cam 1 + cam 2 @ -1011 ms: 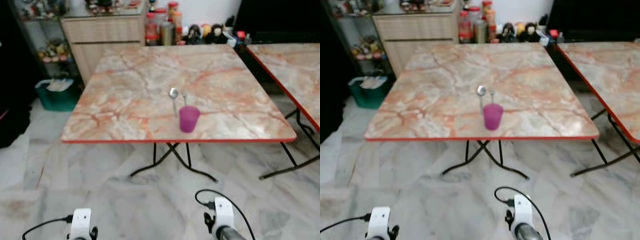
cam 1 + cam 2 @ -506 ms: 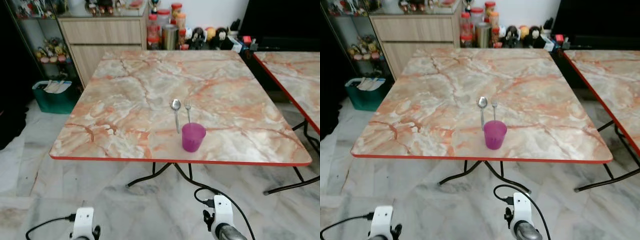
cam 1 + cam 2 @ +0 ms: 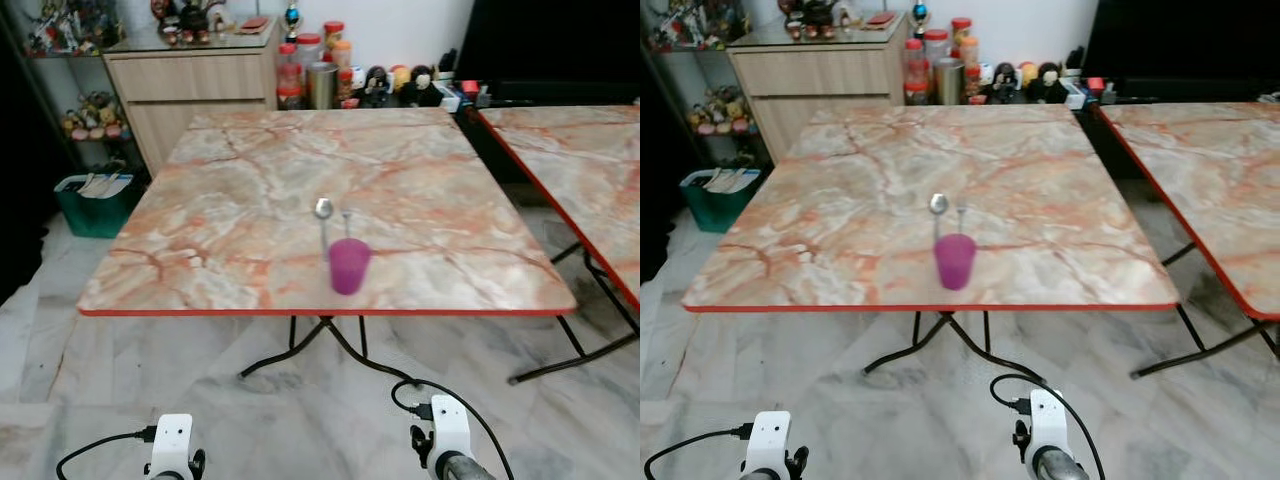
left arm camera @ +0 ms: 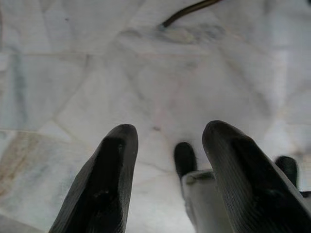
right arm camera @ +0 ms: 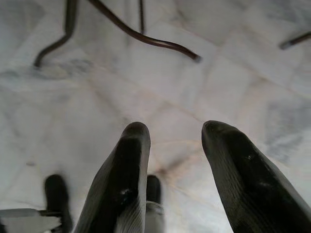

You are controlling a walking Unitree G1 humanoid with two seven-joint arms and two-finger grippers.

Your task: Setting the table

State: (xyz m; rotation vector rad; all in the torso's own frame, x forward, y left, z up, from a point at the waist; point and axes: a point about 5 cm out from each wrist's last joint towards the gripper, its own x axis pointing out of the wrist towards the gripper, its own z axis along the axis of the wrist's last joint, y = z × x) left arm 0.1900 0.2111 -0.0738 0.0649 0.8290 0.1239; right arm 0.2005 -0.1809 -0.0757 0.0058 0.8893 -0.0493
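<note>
The table, a square marble-patterned top with a red edge on thin dark folding legs, stood in front of the robot across a stretch of pale tiled floor, with a second table of the same kind to its right and a wooden cabinet against the wall behind it. A green basket sat on the floor beside the cabinet, and jars were lined up along the back wall. Near the table's front edge stood a purple cup, upright, and just behind it a spoon and a fork lay side by side, handles pointing toward the cup. The left gripper and the right gripper both hung high above the floor, well short of the table, each with its two black fingers spread apart and holding nothing. The cup looked like light, stiff plastic, probably easy to tip, best pinched across its wall near the middle. The spoon and fork looked thin, hard and slippery, lying flat, so taking one by the handle from its sides seemed the likeliest hold
</note>
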